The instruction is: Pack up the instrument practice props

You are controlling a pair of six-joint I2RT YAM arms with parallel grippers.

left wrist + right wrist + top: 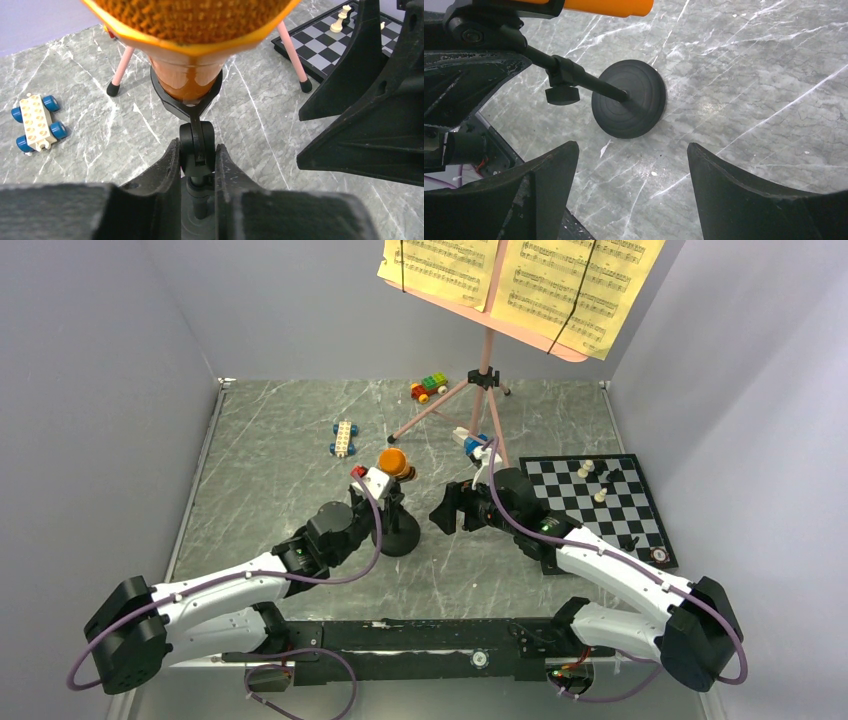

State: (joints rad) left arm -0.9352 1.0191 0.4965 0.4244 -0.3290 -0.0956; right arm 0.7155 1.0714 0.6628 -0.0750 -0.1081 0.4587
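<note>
Gripping mic stand, left gripper, no legible writing

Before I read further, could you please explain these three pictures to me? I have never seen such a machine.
Two robot arms are bolted at the near edge of a marble-patterned table. One picture looks down from above; the other two come from cameras on each wrist.

The left gripper is closed on the stem of a small black mic stand, which carries an orange toy microphone. The right gripper is open and holds nothing.

Also on the table: a tall pink music stand with yellow sheet-music pages, a chessboard with pieces, and small block cars.
</note>
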